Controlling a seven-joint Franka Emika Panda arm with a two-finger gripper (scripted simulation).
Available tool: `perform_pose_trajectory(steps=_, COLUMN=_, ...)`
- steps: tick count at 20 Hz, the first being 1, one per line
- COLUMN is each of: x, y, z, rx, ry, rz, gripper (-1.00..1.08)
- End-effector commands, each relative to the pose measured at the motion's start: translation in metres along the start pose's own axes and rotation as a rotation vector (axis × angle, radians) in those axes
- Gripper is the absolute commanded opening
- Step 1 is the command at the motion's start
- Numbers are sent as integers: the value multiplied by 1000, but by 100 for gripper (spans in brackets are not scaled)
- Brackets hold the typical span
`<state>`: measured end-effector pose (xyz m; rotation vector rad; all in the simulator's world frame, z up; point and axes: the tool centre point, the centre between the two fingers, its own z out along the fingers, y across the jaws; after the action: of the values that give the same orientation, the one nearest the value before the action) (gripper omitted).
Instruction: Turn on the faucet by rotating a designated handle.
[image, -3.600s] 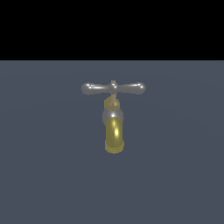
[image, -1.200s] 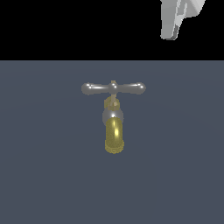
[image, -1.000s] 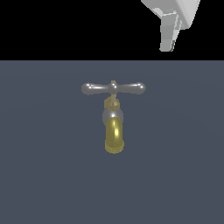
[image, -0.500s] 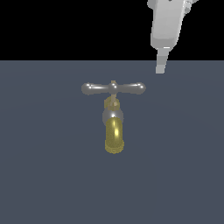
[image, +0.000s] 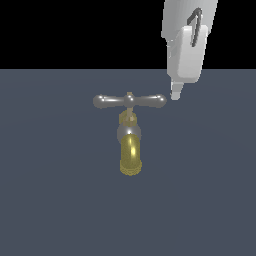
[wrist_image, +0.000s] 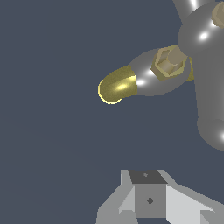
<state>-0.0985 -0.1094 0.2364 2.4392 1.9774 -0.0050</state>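
The faucet (image: 130, 155) stands mid-floor in the exterior view, gold spout toward the camera, with a grey collar and gold stem. The handle (image: 112, 101), a silver bar with bulbous ends, crosses the stem level. My gripper (image: 175, 94) hangs down from the upper part of the exterior view's right. Its tip is just beside the handle's end on that side, with a small gap or none. The fingers look closed together and hold nothing. In the wrist view the handle (wrist_image: 210, 87) looms large and close, the spout (wrist_image: 116, 87) lies beyond it, and the gripper (wrist_image: 148, 199) shows at the edge.
A flat dark grey floor (image: 55, 200) surrounds the faucet. A black background fills the space above the horizon. No other objects are in view.
My gripper has come down from the upper part of the exterior view's right and moved slightly leftward, to the handle's end on that side. The faucet and handle have not moved.
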Motion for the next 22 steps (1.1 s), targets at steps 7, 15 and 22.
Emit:
perform_pose_trajectory(steps=7, x=9, y=21, z=25, rx=-2, ry=1, rz=-138, gripper=-100)
perform_pose_trajectory(steps=15, x=15, y=30, z=38, rx=-1, ry=3, rz=-207, gripper=-100)
perform_pose_trajectory(steps=22, x=17, y=32, z=39, rx=-1, ry=3, rz=-218, gripper=-100)
